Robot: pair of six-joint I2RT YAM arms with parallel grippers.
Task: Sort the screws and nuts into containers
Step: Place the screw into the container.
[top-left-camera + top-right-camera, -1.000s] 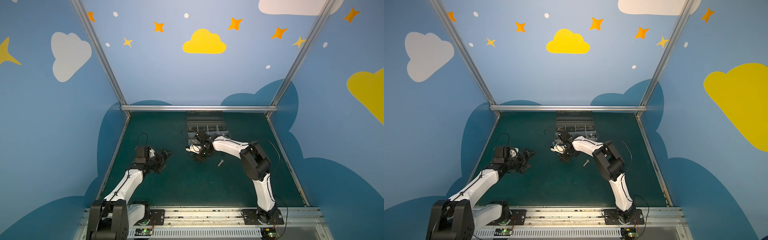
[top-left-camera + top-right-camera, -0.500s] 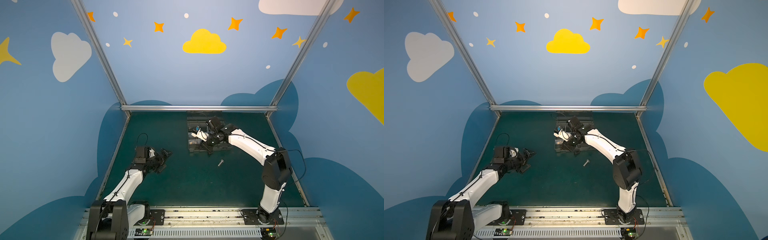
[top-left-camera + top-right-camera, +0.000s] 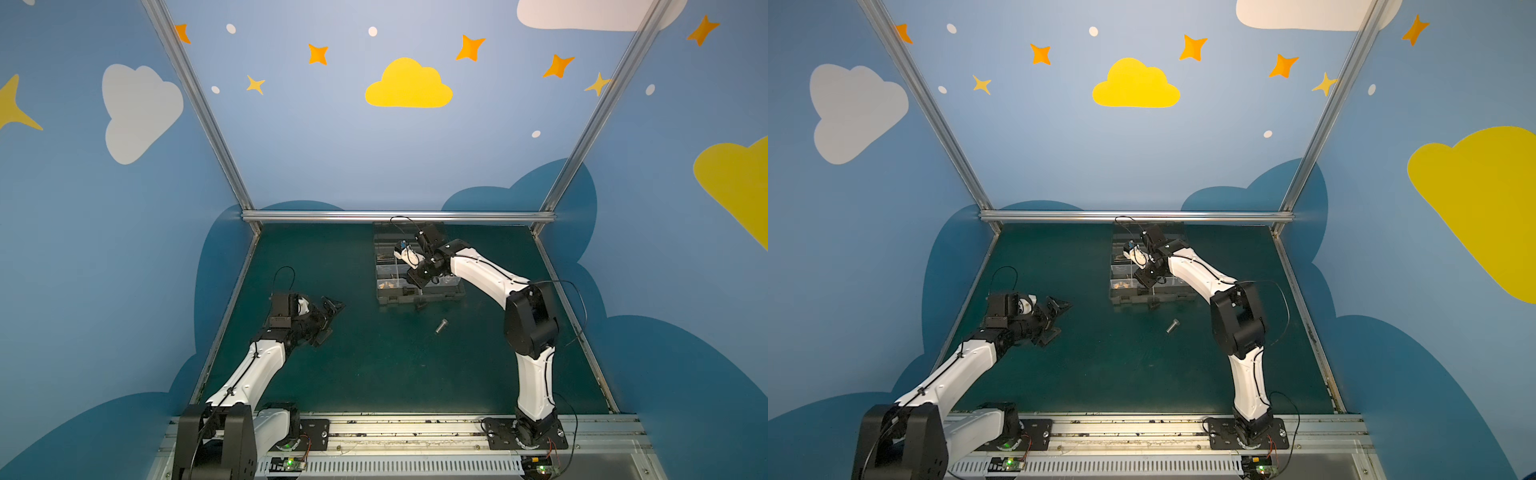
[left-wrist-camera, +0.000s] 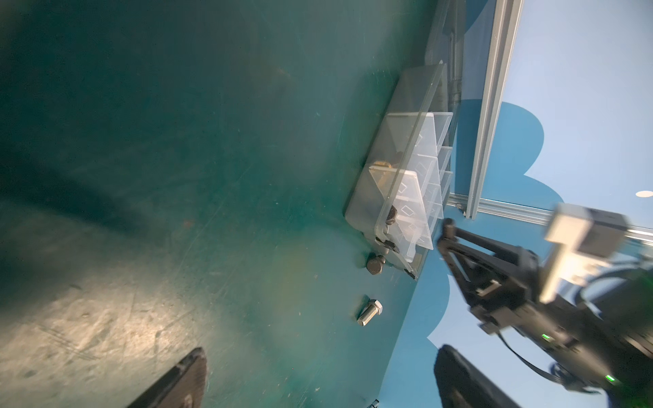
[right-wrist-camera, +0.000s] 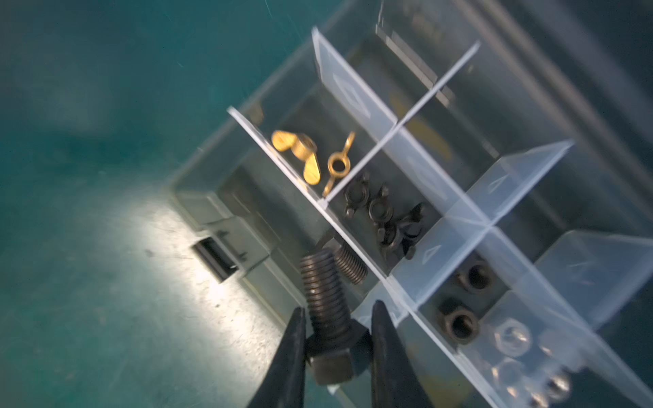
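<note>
On your desk (image 3: 374,374), the box (image 3: 395,297) sits open at the back. Your left pincer (image 3: 328,320) hovers wide open and empty. Your right pincer (image 5: 338,311), nearly closed, grips a black screw (image 5: 323,296) by its head over the box. A silver screw (image 3: 441,326) lies loose in front.

Nothing here can be read: no word, brand or number. The only marks are faint diamond outlines moulded into the translucent dividers (image 5: 349,93) of the organiser box (image 5: 212,208), just beyond the right gripper (image 5: 338,306).
</note>
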